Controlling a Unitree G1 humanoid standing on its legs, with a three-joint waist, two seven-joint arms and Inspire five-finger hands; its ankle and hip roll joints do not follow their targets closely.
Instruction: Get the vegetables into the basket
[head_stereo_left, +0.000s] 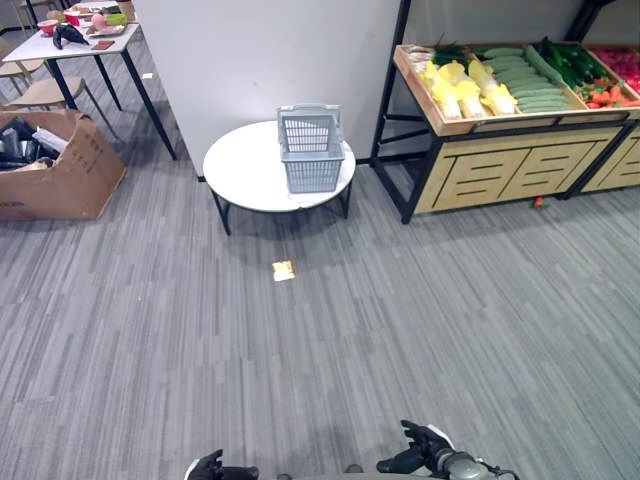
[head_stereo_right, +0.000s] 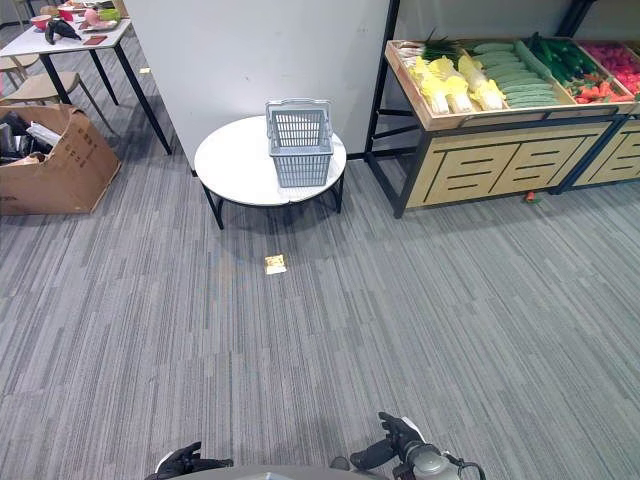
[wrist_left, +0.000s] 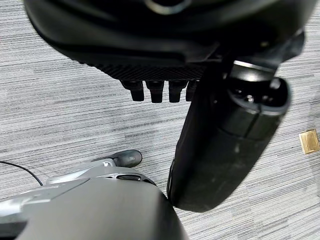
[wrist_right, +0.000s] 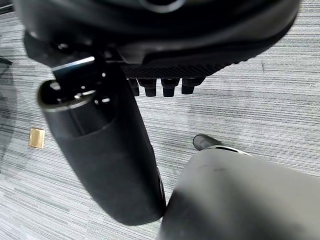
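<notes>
Opening approach step: grey slatted plastic basket (head_stereo_left: 311, 150) sits at the round white table's (head_stereo_left: 240, 170) right edge, vegetables (head_stereo_left: 505, 82) in the wooden display rack (head_stereo_left: 520, 140) beside it; left hand (wrist_left: 155, 75) and right hand (wrist_right: 165, 75), fingers spread and empty, hang far off, so walking closer comes first.

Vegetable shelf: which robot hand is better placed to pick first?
Right, tentatively. The vegetable shelf stands on the robot's right, beyond the basket. Right robot hand and left robot hand both hang empty, far from it.
</notes>
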